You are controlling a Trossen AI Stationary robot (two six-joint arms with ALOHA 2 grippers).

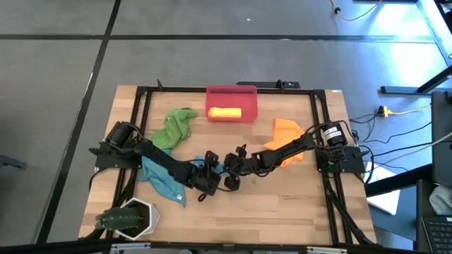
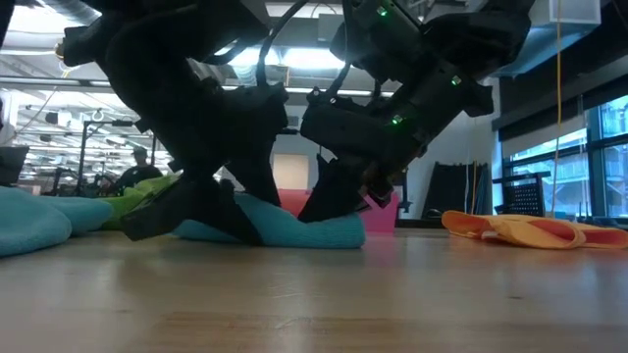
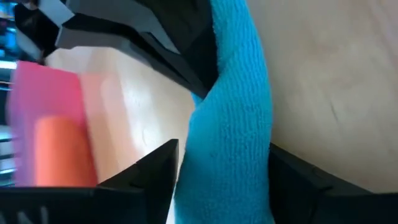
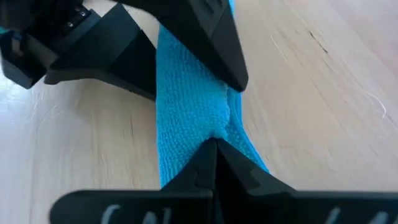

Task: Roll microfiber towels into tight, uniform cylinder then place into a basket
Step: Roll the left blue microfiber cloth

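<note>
- While both arms meet over the middle of the tabletop, toward its front edge, one teal towel roll (image 2: 285,227) lies between them as a short fat cylinder on the wood.
- Left gripper (image 3: 217,168) straddles that roll, a finger on each side, jaws set wide around the cloth; whether they press it or merely bracket it, I cannot tell.
- Right gripper (image 4: 214,152) has its fingers clenched together, tips pinching or pressing the top of the same roll.
- Done so far, by my reading: one yellow towel (image 1: 224,112), rolled, sits inside the basket (image 1: 231,92) at the tabletop's far edge, middle.
- The teal one looks rolled but not yet carried to the basket, so that is the step in hand.
- Left to do: the green towel (image 1: 173,125) lies crumpled toward the far-left corner, the orange towel (image 1: 286,130) lies loose by the right edge, and a second teal towel (image 1: 161,180) spreads under the left arm near the left edge.
- A white pot (image 1: 131,217) with a plant sits at the front-left corner, out of play.
- Hard to make out: from above the arms cover nearly all of the roll, and its far end is hidden.
- How tight the roll is cannot be judged.
</note>
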